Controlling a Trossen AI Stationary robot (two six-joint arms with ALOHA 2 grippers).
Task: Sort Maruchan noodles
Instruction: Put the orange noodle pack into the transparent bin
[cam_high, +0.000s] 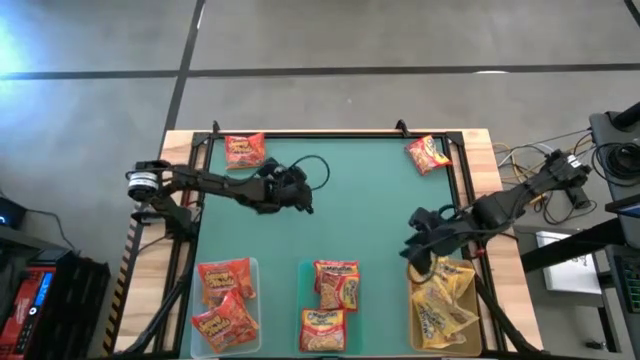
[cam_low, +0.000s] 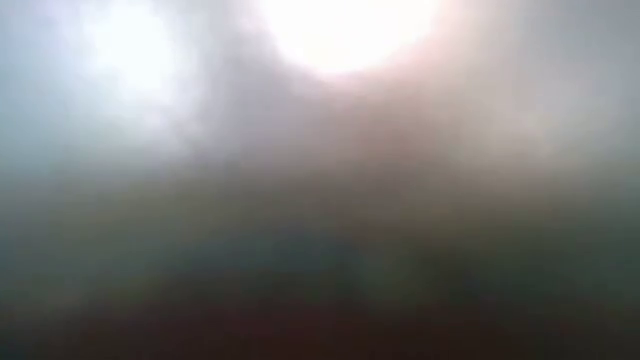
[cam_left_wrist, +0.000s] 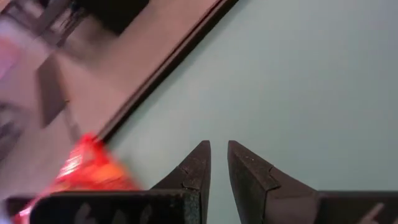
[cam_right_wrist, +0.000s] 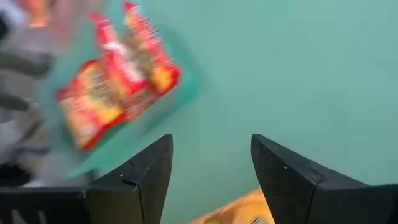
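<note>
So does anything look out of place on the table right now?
Two crinkly plastic noodle packets lie loose on the green mat, outside the clear bins: a red one near the far-left corner, another near the far-right.

You will find little text you can read here. The noodle packets (cam_high: 336, 285) in the bins near the table's front edge carry printed labels, but from overhead only the brand name Maruchan can be made out. The packets (cam_right_wrist: 115, 74) seen past the right wrist are too blurred to read. The low view is haze.

Green table (cam_high: 370, 200): noodle packets (cam_high: 245, 150), bins (cam_high: 254, 268)
</note>
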